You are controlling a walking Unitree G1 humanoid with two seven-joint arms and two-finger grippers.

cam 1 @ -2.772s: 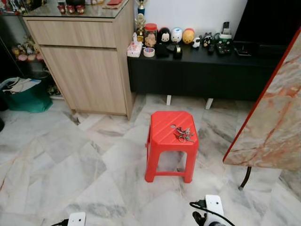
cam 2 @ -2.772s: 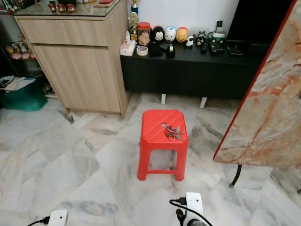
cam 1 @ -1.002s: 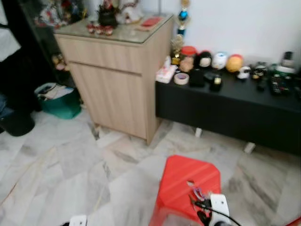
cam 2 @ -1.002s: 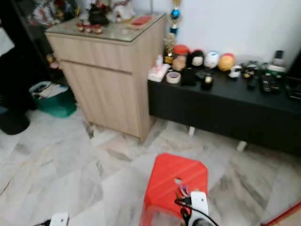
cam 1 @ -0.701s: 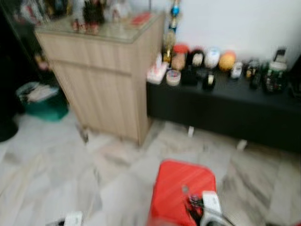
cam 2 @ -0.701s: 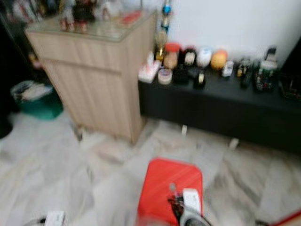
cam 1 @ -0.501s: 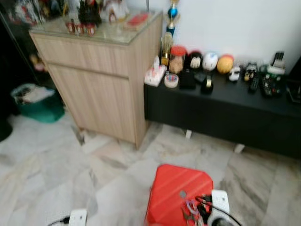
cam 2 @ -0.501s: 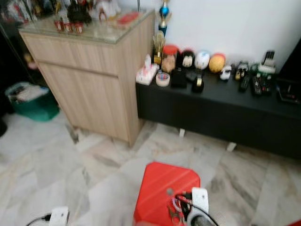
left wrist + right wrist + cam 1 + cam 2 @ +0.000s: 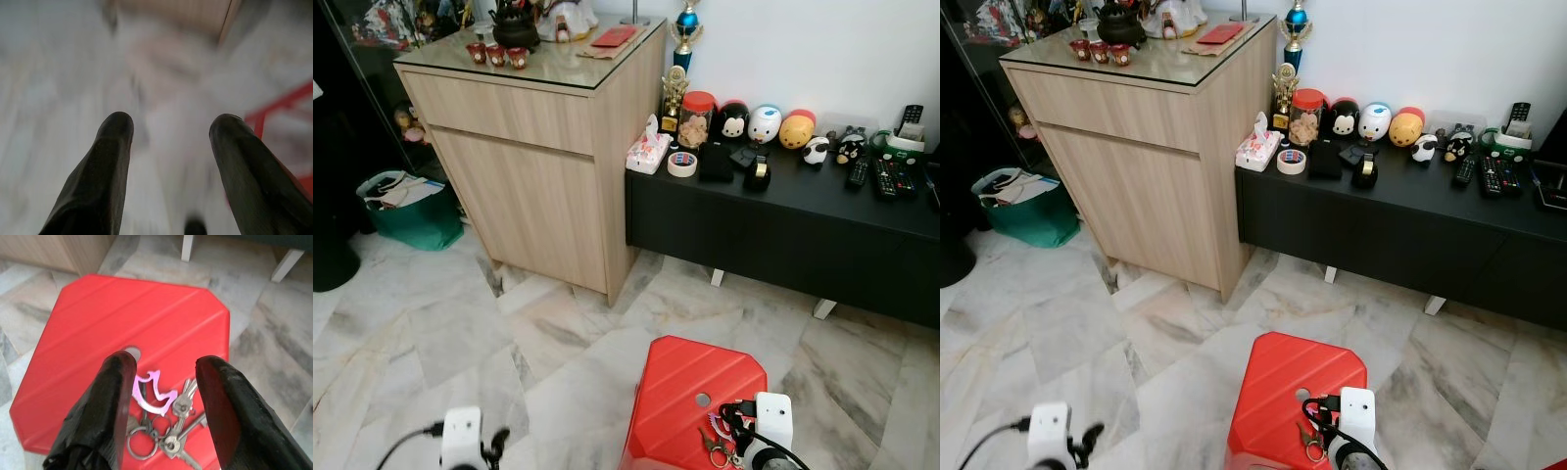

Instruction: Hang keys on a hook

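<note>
Keys [image 9: 164,423] lie on red stool [image 9: 98,352] (untouched); right tool [image 9: 164,374] spread wide above.

Red stool [image 9: 146,323], silver keys [image 9: 166,423], grey-veined marble floor [image 9: 431,323].

From my end I see the stool's top is bright red with diagonal ridges, and the key bunch on it is silvery metal with a pink clip [image 9: 155,392]. My right gripper [image 9: 164,369] has black fingers, and so does the left gripper [image 9: 171,129]. The floor is white marble with grey veining, the cabinet [image 9: 538,166] pale wood grain, the low console [image 9: 783,225] black, and the bag [image 9: 411,211] beside the cabinet green.
</note>
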